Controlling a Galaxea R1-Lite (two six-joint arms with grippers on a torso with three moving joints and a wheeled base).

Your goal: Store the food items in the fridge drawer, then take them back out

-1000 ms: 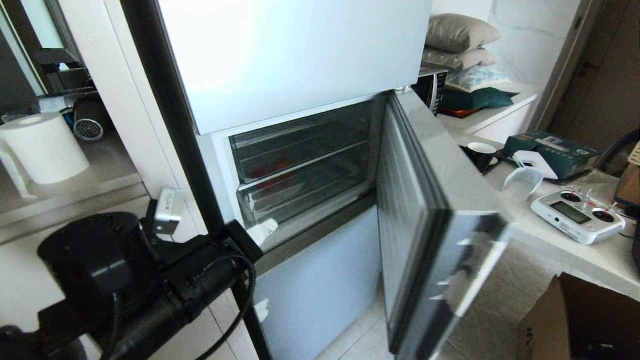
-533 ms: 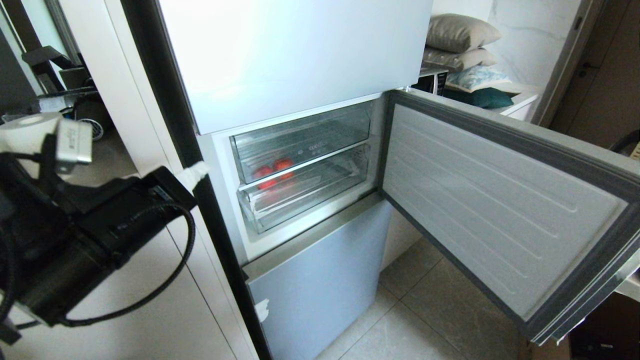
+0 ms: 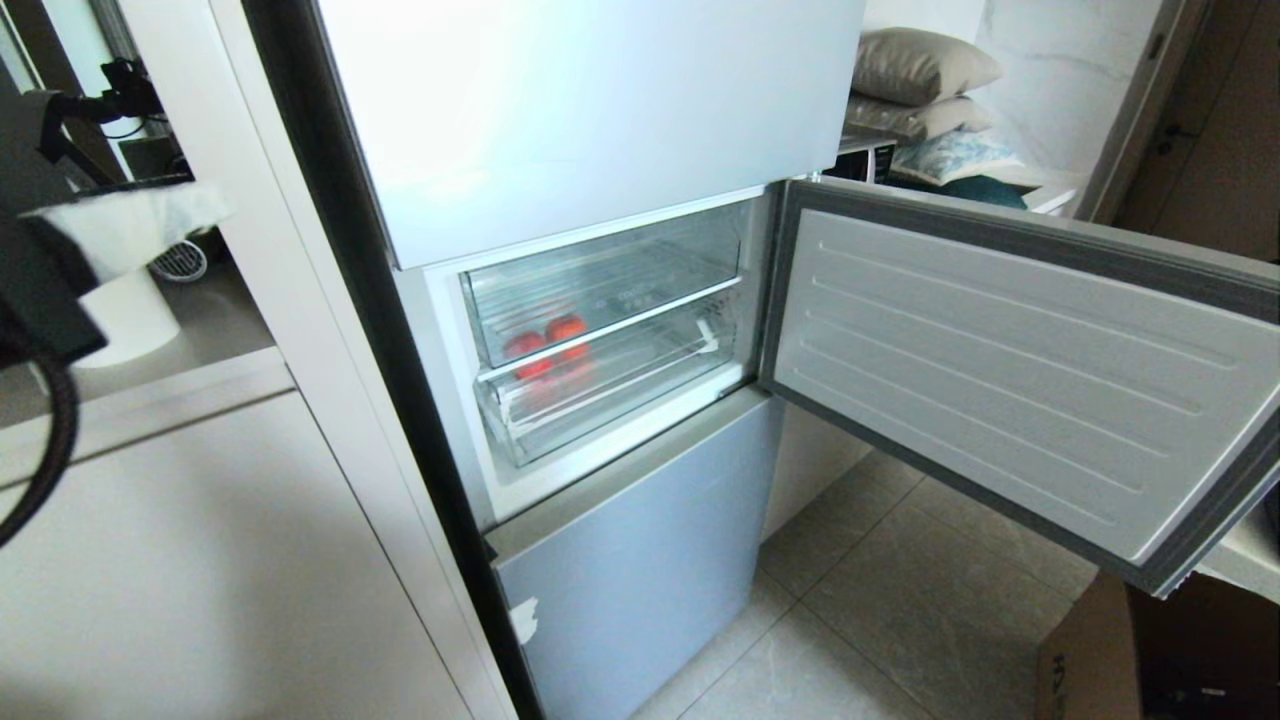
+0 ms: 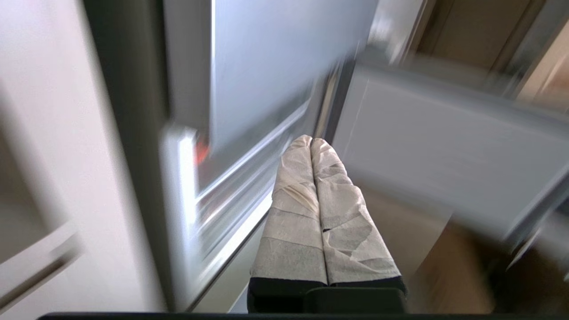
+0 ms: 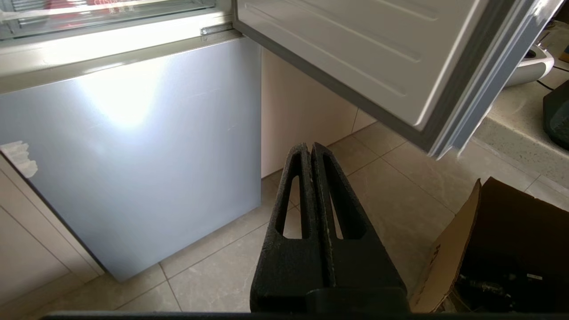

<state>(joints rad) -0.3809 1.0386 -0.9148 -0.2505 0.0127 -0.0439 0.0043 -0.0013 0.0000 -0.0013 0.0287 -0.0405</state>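
Swung fully open, the fridge door [image 3: 1010,370] exposes the food items [image 3: 545,340] while the left pincer [image 4: 311,142], clenched empty, withdraws left.

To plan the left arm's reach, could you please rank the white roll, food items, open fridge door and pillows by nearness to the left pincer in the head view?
From the left pincer:
1. white roll, just beside it, far left.
2. food items, inside the fridge, centre.
3. open fridge door, swung right.
4. pillows, back right.
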